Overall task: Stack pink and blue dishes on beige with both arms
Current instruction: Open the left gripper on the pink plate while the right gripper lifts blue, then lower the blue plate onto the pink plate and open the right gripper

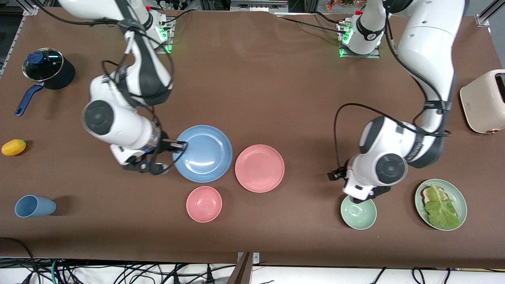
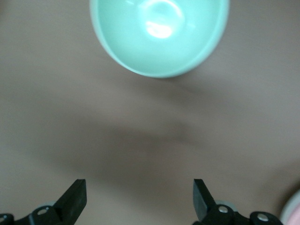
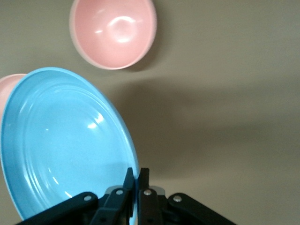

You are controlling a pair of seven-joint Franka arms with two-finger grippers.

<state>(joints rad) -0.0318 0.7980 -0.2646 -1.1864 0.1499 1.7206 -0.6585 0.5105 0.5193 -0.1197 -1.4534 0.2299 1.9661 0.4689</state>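
The blue plate (image 1: 203,154) is near the table's middle, toward the right arm's end. My right gripper (image 1: 179,146) is shut on its rim. In the right wrist view the fingers (image 3: 137,171) pinch the rim of the blue plate (image 3: 61,145), which looks tilted. The pink plate (image 1: 259,168) lies flat beside the blue one, toward the left arm's end, with nothing on it. My left gripper (image 2: 140,185) hangs open over bare table next to the pale green bowl (image 2: 159,35), holding nothing. No beige plate shows in any view.
A small pink bowl (image 1: 204,204) sits nearer the camera than the two plates. The green bowl (image 1: 358,213) and a green plate with bread and lettuce (image 1: 453,189) lie at the left arm's end, by a toaster (image 1: 483,101). A blue cup (image 1: 33,206), a lemon (image 1: 14,147) and a pot (image 1: 47,67) are at the right arm's end.
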